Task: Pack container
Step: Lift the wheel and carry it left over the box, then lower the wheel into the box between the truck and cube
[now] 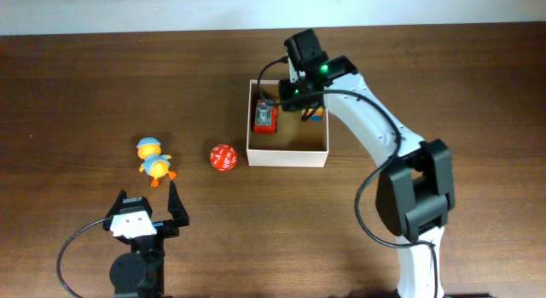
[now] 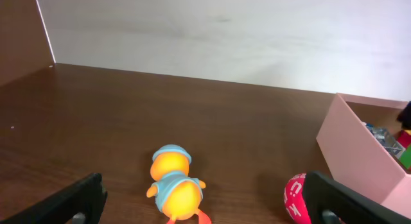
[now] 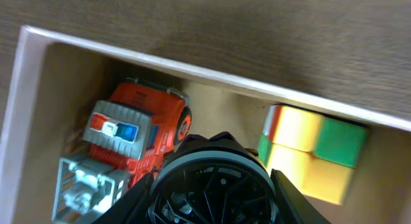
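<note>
My right pincer (image 1: 287,99) hangs over the container (image 1: 286,157), its rear half, grip I cannot tell, left pincer (image 1: 147,192) spread apart, well away

Even soft light, right wrist blurred

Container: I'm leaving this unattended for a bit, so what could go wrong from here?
The right gripper hangs over the container, close above the red truck and coloured cube; dropping lower might knock them. The red ball lies near the duck; the open left gripper could nudge it rolling.
</note>
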